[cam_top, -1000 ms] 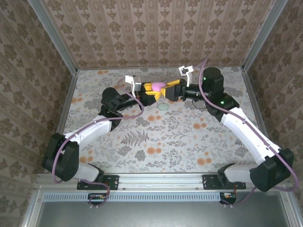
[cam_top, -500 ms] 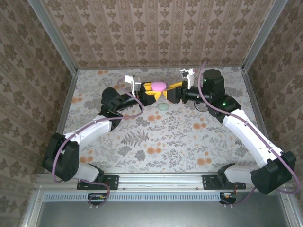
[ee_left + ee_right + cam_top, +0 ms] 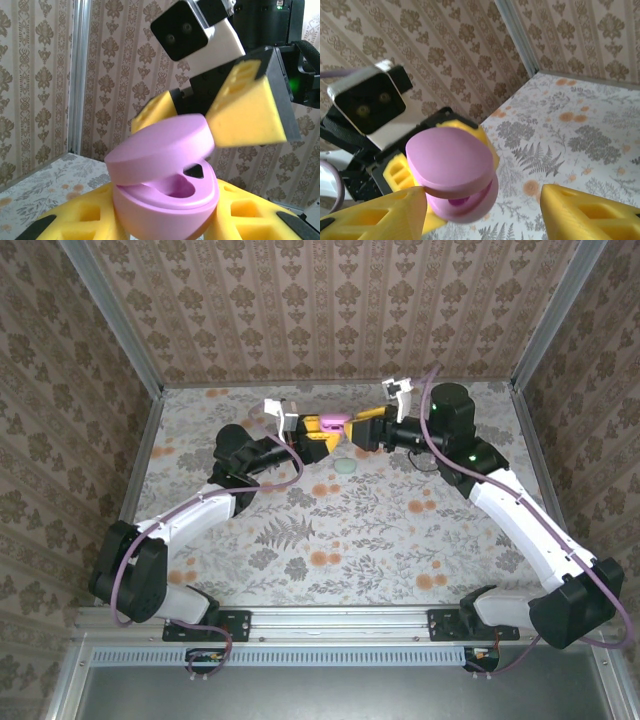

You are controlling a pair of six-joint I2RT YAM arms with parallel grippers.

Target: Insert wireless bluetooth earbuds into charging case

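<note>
We hold the purple case [image 3: 165, 200], lid [image 3: 160, 147] ajar, clamped in the left gripper [image 3: 316, 436]; the right gripper [image 3: 360, 427] stands open around the lid.

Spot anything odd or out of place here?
The pink case, clamped in the left gripper, has its lid only half open, tilted. A small pale green item lies loose on the table, outside the case.
</note>
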